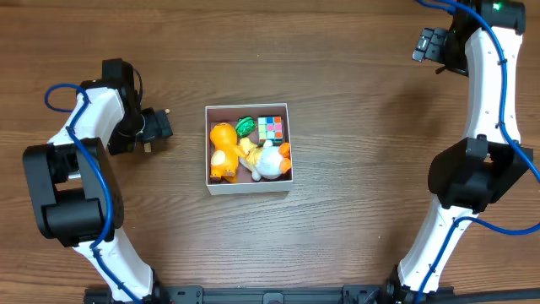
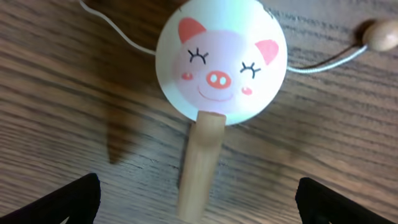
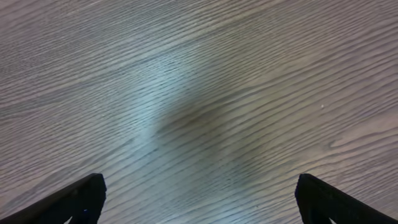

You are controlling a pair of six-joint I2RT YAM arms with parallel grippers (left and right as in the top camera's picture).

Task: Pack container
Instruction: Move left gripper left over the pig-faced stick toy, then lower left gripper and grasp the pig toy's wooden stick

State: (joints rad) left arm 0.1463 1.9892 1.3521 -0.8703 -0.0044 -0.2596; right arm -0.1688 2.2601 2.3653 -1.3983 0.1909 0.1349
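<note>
The square, shallow container with thin white walls (image 1: 249,189) is set at the middle of the brown wooden table (image 1: 354,127). It is filled with toys: an orange plastic animal figure (image 1: 222,150) along its left side, a white and orange soft toy (image 1: 268,162) at its near right, a green round toy (image 1: 245,126) at its far wall, and a multi-coloured square puzzle cube (image 1: 270,127) in its far right corner.

Left of the container, level with its far half and apart from it, the left gripper (image 2: 198,186) is held low over the table with its black fingers (image 2: 81,196) spread wide and nothing clamped. Between them lies the pale wooden handle (image 2: 200,163) of a round white toy drum painted with a pink pig face (image 2: 221,59). The handle is touched by neither finger. Thin white cords (image 2: 323,64) run from the drum, and a tan wooden bead (image 2: 380,35) is seen at the end of one, far right.

At the far right of the table, well apart from the container, the right gripper (image 3: 199,186) is held wide open over bare wood, and nothing is gripped by it
</note>
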